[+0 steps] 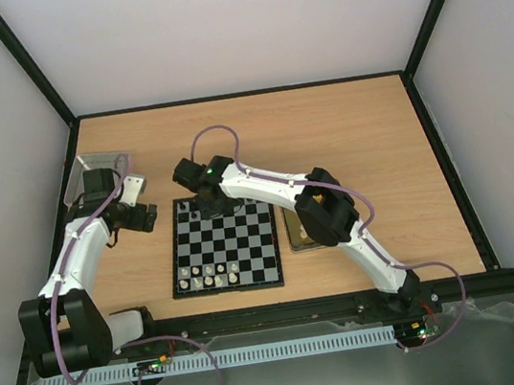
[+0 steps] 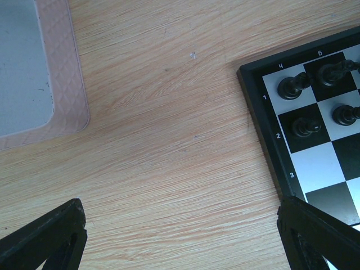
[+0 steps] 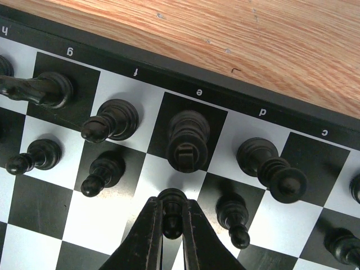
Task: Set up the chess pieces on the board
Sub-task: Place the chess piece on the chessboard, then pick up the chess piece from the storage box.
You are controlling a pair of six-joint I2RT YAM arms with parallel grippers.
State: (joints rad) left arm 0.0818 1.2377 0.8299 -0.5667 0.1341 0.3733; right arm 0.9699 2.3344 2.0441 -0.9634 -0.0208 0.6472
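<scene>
Our tally
We count one square black-and-silver chessboard, two white robot arms, one gold square tin tray, one pinkish-grey plastic bin, and at least nine black chess pieces in the right wrist view.

Black-and-silver checkered board, black pieces, seemingly cream pieces, wood-grain table

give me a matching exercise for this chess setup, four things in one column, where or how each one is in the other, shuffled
Things:
1. left gripper
2. right gripper
3. white pieces
4. gold tray

Place or state:
a. on the near rows of the board
b. shut on a black pawn
c. open over bare table, left of the board
d. just right of the board

Pairs: 1-c, 2-b, 3-a, 4-d
</scene>
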